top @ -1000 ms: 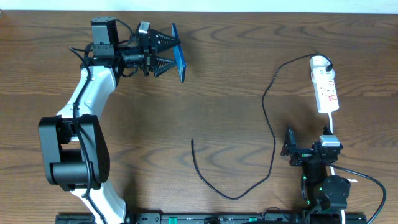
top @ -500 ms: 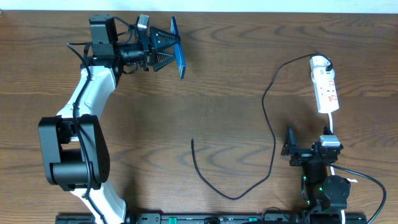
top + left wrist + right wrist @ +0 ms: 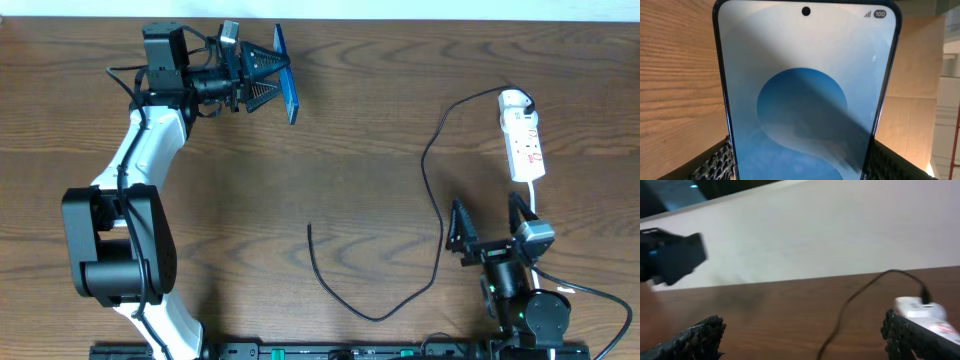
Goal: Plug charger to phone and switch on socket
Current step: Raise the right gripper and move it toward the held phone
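The phone [image 3: 288, 73] is lifted off the table at the far left, standing on edge, with my left gripper [image 3: 283, 84] shut on its two long sides. Its blue and white screen [image 3: 805, 100] fills the left wrist view. The charger [image 3: 432, 200], a thin black cable, runs from the far end of the socket [image 3: 523, 140] in a long loop to its free plug [image 3: 309, 229], which lies on the wood. My right gripper [image 3: 487, 222] is open near the table's front right, just below the socket. In the right wrist view, the cable [image 3: 860, 292] and socket [image 3: 922, 311] lie ahead.
A white cord [image 3: 531, 200] leaves the socket's near end and passes my right gripper. The left arm's white base [image 3: 120, 240] stands at the front left. A pale wall [image 3: 815, 230] rises behind the table's far edge.
My left gripper has carried the phone slightly toward the far edge. The right wrist has turned, so both its spread fingers now show from above.
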### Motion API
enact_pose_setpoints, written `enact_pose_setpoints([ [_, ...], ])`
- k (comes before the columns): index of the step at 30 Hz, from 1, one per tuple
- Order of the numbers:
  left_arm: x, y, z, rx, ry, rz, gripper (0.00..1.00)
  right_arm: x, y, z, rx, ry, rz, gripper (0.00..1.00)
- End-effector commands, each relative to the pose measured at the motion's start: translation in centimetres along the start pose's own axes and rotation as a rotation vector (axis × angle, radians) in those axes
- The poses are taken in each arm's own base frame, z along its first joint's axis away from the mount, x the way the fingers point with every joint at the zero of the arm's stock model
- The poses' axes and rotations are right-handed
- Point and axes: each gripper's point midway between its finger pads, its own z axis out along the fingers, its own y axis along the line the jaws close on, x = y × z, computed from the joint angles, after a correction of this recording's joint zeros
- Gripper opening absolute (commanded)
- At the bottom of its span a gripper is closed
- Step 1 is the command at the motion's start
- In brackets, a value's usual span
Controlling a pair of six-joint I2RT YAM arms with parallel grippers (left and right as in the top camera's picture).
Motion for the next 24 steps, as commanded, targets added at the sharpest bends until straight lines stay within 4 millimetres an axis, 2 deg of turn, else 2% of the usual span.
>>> enact_pose_setpoints([
  [1,-0.1,-2.1,-0.5,0.015,-0.013,0.071,0.08,-0.9,2.2,-0.3,-0.109,0.009,0.025,0.99],
  [7,-0.7,-1.7,-0.5,-0.007,-0.047,0.043,0.07,-2.2,2.6,-0.2,-0.094,0.083,0.032,0.99],
  [12,-0.9,-1.6,-0.5,-0.013,-0.058,0.027,0.07,-3.3,2.7,0.7,-0.073,0.177,0.024,0.99],
  [18,-1.3,-1.4,-0.5,-0.027,-0.081,0.017,0.07,-4.2,4.4,3.4,-0.165,0.342,0.084,0.99],
  [24,-2.0,-1.0,-0.6,-0.050,-0.120,0.002,0.07,-3.5,4.9,6.2,-0.214,0.513,0.127,0.99],
])
